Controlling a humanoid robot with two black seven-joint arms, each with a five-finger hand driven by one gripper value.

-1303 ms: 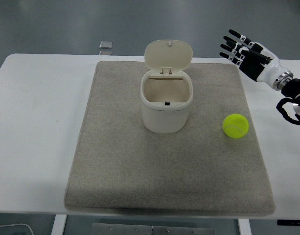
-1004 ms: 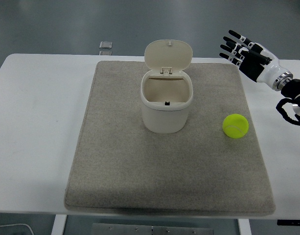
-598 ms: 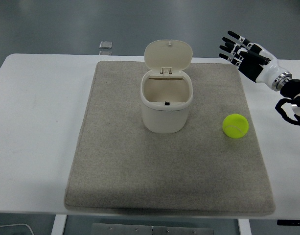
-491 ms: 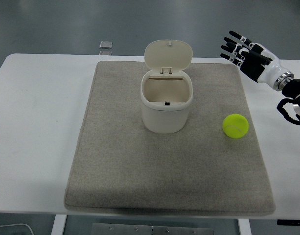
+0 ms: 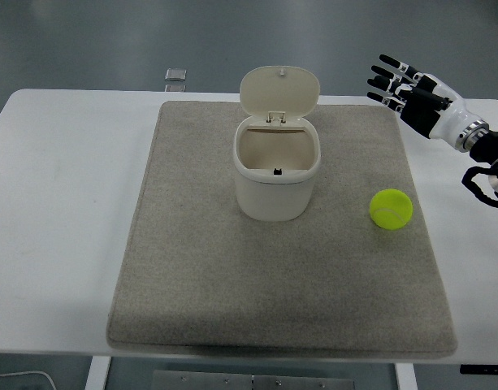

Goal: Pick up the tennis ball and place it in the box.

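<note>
We see the tennis ball (image 5: 391, 210) lying on the right part of a grey mat (image 5: 208, 284) that covers most of the white bench (image 5: 54, 211), near the mat's right edge and apart from everything else. To its left, around the middle of the mat, stands the cream box (image 5: 277, 175) with its hinged lid (image 5: 279, 89) tipped up and back, so we can look into the opening; the bottom of the inside is in shade and hard to make out.

The right hand (image 5: 415, 93) comes in from the right edge at the far right of the bench, above the mat's far right corner, well apart from the ball. Its fingers (image 5: 392, 73) are spread wide and hold nothing. The arm behind the wrist is cut off by the picture's edge, with a loop of black cable (image 5: 480, 185) below it.

On the far edge of the bench, left of the box, lies a small grey object (image 5: 175, 75) too small for us to identify.
</note>
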